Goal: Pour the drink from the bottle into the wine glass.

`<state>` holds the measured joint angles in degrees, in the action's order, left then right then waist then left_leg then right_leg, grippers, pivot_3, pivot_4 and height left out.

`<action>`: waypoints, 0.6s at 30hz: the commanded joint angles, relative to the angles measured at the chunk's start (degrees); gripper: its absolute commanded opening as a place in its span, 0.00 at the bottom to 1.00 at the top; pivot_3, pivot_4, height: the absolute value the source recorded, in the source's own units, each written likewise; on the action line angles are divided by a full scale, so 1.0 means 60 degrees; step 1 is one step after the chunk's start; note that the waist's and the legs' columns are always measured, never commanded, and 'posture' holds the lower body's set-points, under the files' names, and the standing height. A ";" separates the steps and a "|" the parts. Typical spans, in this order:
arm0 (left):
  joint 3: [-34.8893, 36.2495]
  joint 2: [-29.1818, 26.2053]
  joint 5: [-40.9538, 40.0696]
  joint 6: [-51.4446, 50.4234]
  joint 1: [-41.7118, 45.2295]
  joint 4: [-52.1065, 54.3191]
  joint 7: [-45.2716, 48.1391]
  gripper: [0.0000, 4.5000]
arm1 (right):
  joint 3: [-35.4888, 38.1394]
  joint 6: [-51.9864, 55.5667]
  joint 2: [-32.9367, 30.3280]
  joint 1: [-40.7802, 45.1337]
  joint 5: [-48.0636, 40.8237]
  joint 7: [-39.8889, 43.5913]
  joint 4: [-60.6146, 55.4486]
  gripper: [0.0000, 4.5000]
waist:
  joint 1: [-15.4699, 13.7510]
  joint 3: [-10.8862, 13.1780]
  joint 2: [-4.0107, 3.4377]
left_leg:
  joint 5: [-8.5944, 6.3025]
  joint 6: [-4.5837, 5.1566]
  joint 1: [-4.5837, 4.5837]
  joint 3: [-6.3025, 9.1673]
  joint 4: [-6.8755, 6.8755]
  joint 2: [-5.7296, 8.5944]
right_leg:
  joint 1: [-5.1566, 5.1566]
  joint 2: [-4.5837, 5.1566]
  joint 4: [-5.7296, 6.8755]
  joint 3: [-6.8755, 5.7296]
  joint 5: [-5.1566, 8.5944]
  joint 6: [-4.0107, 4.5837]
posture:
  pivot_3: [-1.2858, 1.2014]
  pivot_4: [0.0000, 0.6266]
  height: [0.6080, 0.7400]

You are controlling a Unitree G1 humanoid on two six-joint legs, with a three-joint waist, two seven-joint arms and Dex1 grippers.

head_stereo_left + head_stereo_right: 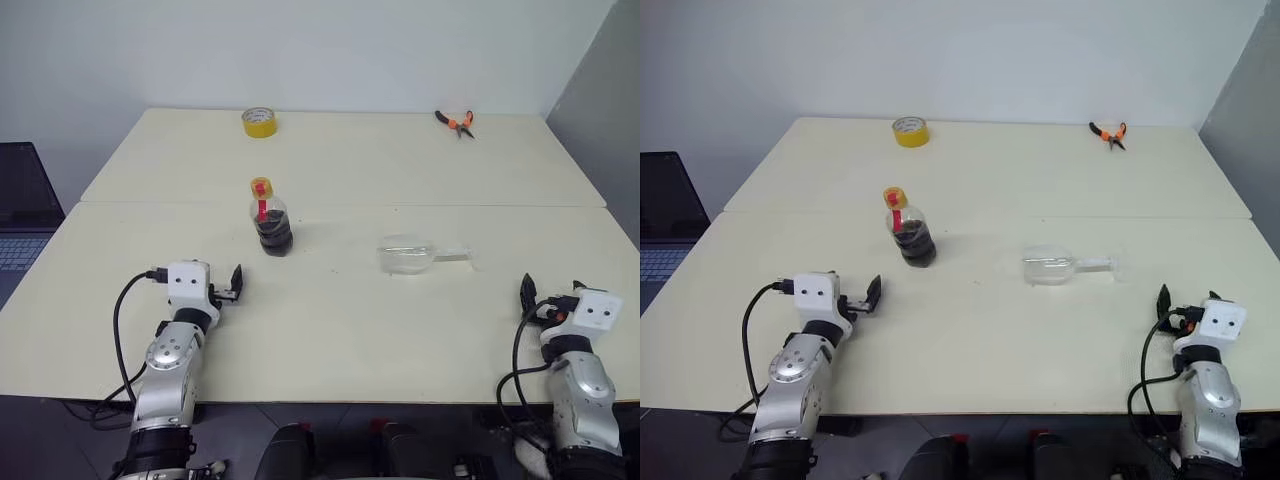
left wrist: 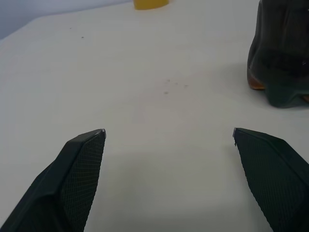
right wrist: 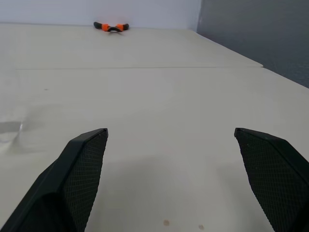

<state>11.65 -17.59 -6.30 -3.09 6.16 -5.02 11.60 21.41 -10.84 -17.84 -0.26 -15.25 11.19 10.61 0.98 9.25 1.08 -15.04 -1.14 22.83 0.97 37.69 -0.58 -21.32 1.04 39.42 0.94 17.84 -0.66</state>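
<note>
While the bottle (image 1: pixel 270 222) stands upright with its yellow cap on, a bit left of the counter's (image 1: pixel 330 330) middle, the wine glass (image 1: pixel 412 254) is lying on its side off to the right of it, bowl toward the bottle and foot pointing at the right edge. They're well apart, not touching. The drink (image 1: pixel 273 236) is dark and fills only the lower part of the bottle.

Left claw (image 1: pixel 236 283) hangs over the counter near the front edge on the left side, fingers spread wide with nothing between them, the bottle near but ahead of it and a little to the right. Right claw (image 1: pixel 540 295) is by the front right corner, also wide open and empty; the glass lies ahead of it and to the left.

Back by the far edge there's a yellow tape roll (image 1: pixel 260 122) and a pair of orange-handled pliers (image 1: pixel 456 122) toward the far right corner. A laptop (image 1: pixel 22 210) sits beyond the counter's left edge.
</note>
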 commanded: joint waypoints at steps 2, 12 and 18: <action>0.0012 -0.0097 0.0138 0.0445 0.0069 0.0180 -0.0005 1.00 | 0.0151 -0.0015 -0.0107 -0.0051 -0.0109 0.0094 -0.0487 1.00 | -0.0001 0.0000 0.0000 | 0.0000 0.0000 0.0000 0.0000 0.0000 0.0000 | -0.0001 0.0000 0.0000 0.0000 0.0000 0.0000 | 0.52 0.24 1.00; 0.0129 -0.0376 -0.0207 0.0910 0.0005 0.0474 0.0772 1.00 | -0.0268 0.0716 -0.0234 -0.0841 -0.0879 0.1154 -0.2746 1.00 | -0.0003 0.0004 -0.0008 | 0.0000 0.0000 0.0001 0.0003 0.0000 -0.0001 | -0.0002 0.0000 0.0001 -0.0002 0.0000 0.0000 | 0.52 0.24 1.00; -0.0165 -0.0480 -0.0361 0.0931 0.0205 0.0596 0.1407 1.00 | -0.1015 0.2104 -0.0968 -0.2018 -0.1621 0.2370 -0.5624 1.00 | -0.0011 0.0007 -0.0011 | 0.0000 0.0001 0.0004 0.0010 0.0003 -0.0001 | 0.0001 0.0002 -0.0003 -0.0009 0.0000 -0.0001 | 0.52 0.24 1.00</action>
<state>11.48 -19.67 -7.77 1.54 6.19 -4.27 18.50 16.88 -0.14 -22.28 -11.24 -22.85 22.42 -16.85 0.91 9.30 1.02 -15.04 -1.14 22.87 1.08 37.70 -0.59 -21.32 1.04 39.41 0.85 17.84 -0.67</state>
